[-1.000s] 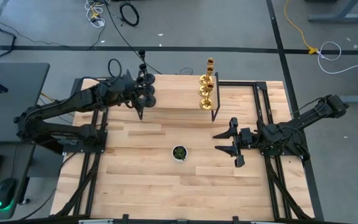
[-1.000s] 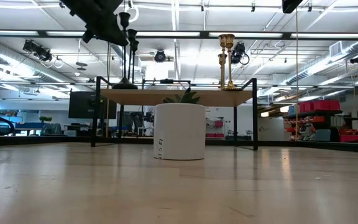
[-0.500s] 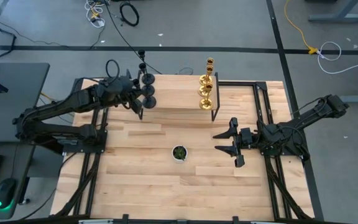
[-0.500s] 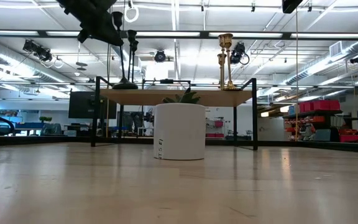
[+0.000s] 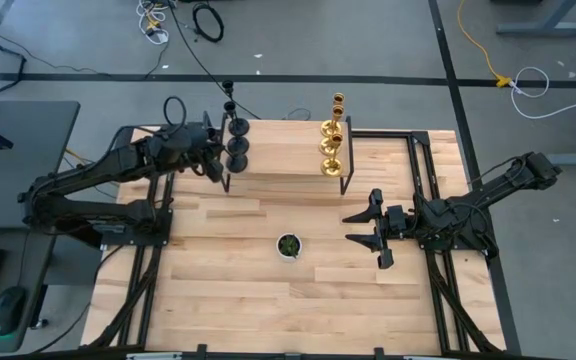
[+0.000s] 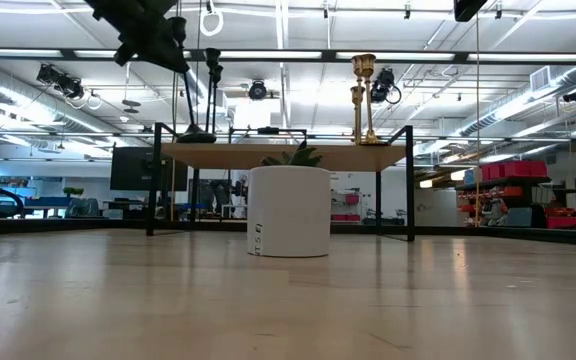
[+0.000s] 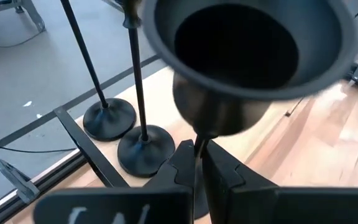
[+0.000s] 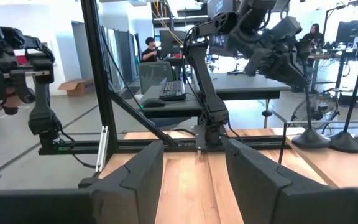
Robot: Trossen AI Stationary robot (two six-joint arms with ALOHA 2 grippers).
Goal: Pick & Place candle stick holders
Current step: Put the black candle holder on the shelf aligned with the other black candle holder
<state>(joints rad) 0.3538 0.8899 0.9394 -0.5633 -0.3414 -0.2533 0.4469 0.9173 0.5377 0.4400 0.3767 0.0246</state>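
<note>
Three gold candle stick holders (image 5: pixel 332 145) stand in a row on the right end of a raised wooden shelf (image 5: pixel 283 150); they also show in the low view (image 6: pixel 365 95). Two black holders (image 7: pixel 126 134) stand on their round bases at the shelf's left end. My left gripper (image 5: pixel 218 165) is at that left end, shut on the third black holder (image 7: pixel 247 62). It also shows in the low view (image 6: pixel 176 90). My right gripper (image 5: pixel 376 232) is open and empty above the table, right of the white pot (image 5: pixel 288 245). My left gripper pinches the black holder's thin stem (image 7: pixel 197 155) between its two fingers, just below the cup. The fingers come from the table's left side, across the stem. The holder leans toward the table's left, cup above the fingers. Its base (image 6: pixel 194 136) is at shelf-top level; whether it touches, I cannot tell.
The shelf stands on black metal legs (image 6: pixel 152 180) at the table's far side. The white pot (image 6: pixel 290 210) with a green plant stands mid-table before it. Bare wood (image 5: pixel 268 300) lies toward the near edge. A person sits in the room beyond (image 8: pixel 149 46).
My left gripper has gone a little toward the table's left edge, still shut on the black holder. The holder's top has moved with it, into a lean, away from the two other black holders toward the shelf's left end.
</note>
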